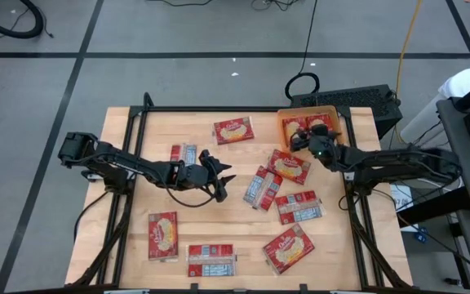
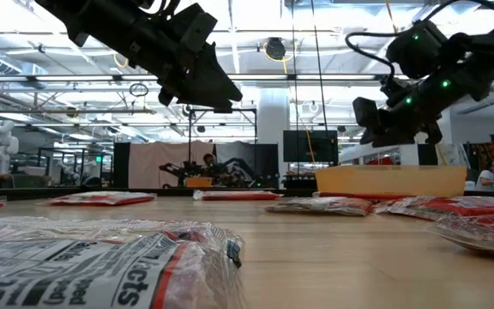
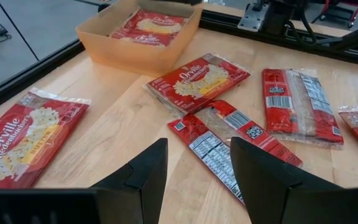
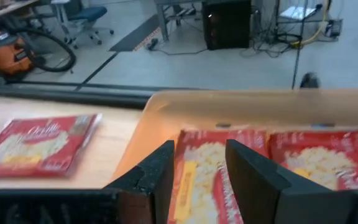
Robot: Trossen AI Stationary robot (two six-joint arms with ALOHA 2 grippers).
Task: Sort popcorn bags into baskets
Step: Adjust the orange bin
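Observation:
Several red popcorn bags lie flat on the wooden table, some picture face up (image 1: 290, 166), some label face up (image 1: 262, 188). The orange basket (image 1: 330, 112) sits at the far right corner with two bags (image 4: 328, 158) lying flat in it, picture faces up. My right gripper (image 1: 299, 140) (image 4: 199, 149) hovers open over the basket's near left part, above one of those bags (image 4: 194, 180). My left gripper (image 1: 223, 175) (image 3: 197, 152) is open and raised off the table (image 2: 221, 94) at mid-table, pointing toward a label-up bag (image 3: 229, 134) just right of it.
More bags lie near the front edge (image 1: 162, 235) (image 1: 210, 260) (image 1: 288, 249) and toward the far side (image 1: 233, 131) (image 1: 184, 153). A black frame rail (image 1: 219, 109) runs along the far edge. Bare wood shows between the left gripper and the front bags.

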